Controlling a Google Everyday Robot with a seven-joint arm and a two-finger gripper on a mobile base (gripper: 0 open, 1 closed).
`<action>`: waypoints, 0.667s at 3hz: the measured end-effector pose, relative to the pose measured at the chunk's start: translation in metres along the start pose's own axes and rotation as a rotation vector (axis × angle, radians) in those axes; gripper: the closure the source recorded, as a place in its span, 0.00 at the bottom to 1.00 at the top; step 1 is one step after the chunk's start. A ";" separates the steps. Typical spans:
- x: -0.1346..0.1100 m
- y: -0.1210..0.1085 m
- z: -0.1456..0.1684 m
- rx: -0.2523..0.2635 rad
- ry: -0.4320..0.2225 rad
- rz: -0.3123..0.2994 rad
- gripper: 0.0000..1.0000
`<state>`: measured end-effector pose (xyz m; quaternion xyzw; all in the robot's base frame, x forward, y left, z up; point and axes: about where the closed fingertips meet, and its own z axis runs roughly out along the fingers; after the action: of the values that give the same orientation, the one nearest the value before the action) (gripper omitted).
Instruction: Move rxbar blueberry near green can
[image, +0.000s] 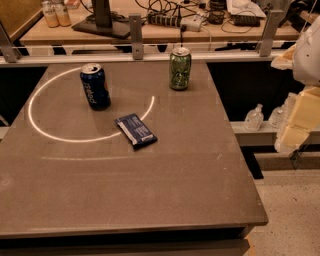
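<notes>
Past the table's (150, 200) right edge hangs the gripper (295, 125); it is fully open. To get the snack bar near the green can (180, 69) at the back, it should first move left over the table and pinch the bar (135, 131) across its short side. The bar lies flat near the middle, slanting back-left to front-right.

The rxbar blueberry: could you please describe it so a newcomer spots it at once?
On the grey table, left of the tool hanging beyond its right edge, a ring of light glows. The rxbar blueberry lies on the ring's near arc, in front of the blue can and green can. It alone is a flat navy wrapper, not upright.
</notes>
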<state>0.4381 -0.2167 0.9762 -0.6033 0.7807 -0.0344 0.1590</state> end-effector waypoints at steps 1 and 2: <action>0.000 0.000 0.000 0.000 0.000 0.000 0.00; -0.002 0.005 0.000 0.001 -0.070 0.051 0.00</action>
<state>0.4335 -0.2130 0.9758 -0.5839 0.7899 -0.0096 0.1871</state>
